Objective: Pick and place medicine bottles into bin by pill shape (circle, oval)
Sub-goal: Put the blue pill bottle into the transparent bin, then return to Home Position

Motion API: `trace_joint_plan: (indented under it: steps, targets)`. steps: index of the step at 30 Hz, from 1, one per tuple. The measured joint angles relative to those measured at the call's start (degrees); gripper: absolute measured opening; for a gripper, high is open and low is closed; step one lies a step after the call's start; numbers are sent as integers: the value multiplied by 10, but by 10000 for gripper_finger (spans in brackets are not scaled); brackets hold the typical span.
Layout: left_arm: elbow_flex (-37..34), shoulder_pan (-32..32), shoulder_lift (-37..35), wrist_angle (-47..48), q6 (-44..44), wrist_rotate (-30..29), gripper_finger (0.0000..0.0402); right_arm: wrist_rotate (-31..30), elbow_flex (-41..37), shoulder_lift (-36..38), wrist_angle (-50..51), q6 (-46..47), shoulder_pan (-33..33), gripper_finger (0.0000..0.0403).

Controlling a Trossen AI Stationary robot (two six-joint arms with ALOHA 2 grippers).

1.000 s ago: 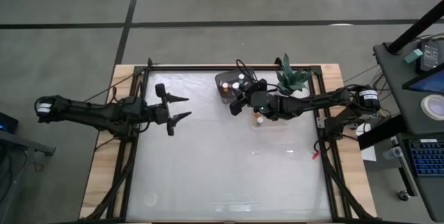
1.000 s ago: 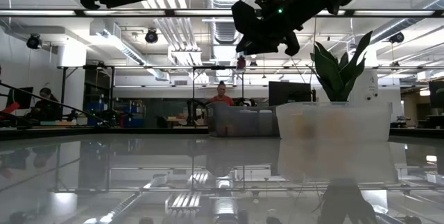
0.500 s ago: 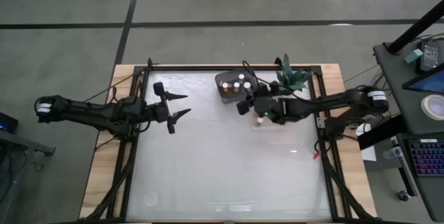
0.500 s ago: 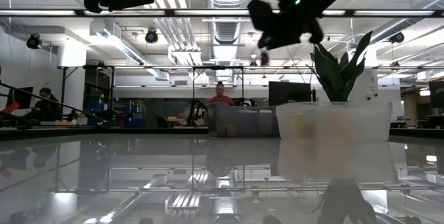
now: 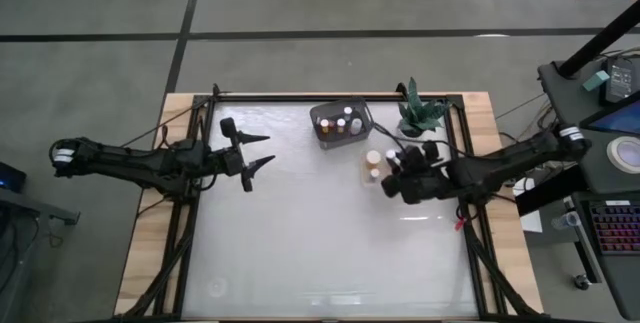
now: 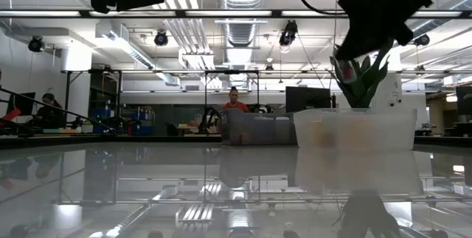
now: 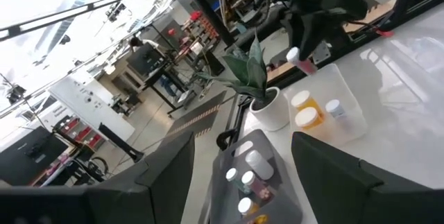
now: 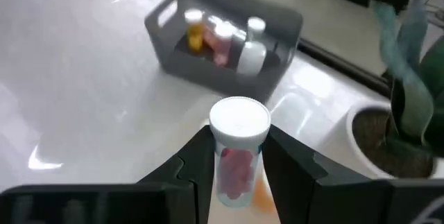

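The right end effector (image 8: 236,165) is clamped on a white-capped medicine bottle (image 8: 238,148) with pink pills. It has pulled back from the grey bin (image 5: 341,123) to just right of the clear bin (image 5: 375,166), so this bottle likely goes there next. The left end effector (image 5: 258,153), fingers apart, waits far left over the desk (image 5: 300,253).

Glossy white table (image 5: 320,243) (wooden edges)

High view looks straight down; low view level across; both wrists share the grey slotted bin (image 7: 253,182) (image 8: 229,40).
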State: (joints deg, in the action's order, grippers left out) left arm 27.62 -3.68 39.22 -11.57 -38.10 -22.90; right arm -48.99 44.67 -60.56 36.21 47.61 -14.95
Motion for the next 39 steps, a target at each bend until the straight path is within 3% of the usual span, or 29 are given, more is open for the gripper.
trace_joint_plan:
  steps: [10, 20, 25, 39]
  targets:
    - [0, 0, 0, -4, -4, 0, 226, -5, -110, 20, -22, 96, -3, 105]
    - [0, 0, 0, -4, -9, 0, 226, -5, -202, 15, -196, 30, -3, 105]
    - [0, 0, 1, -4, -9, 0, 226, -5, -214, 15, -216, 19, -3, 107]
    - [0, 0, 1, -4, -9, 1, 226, -5, -214, 15, -216, 19, -3, 191]
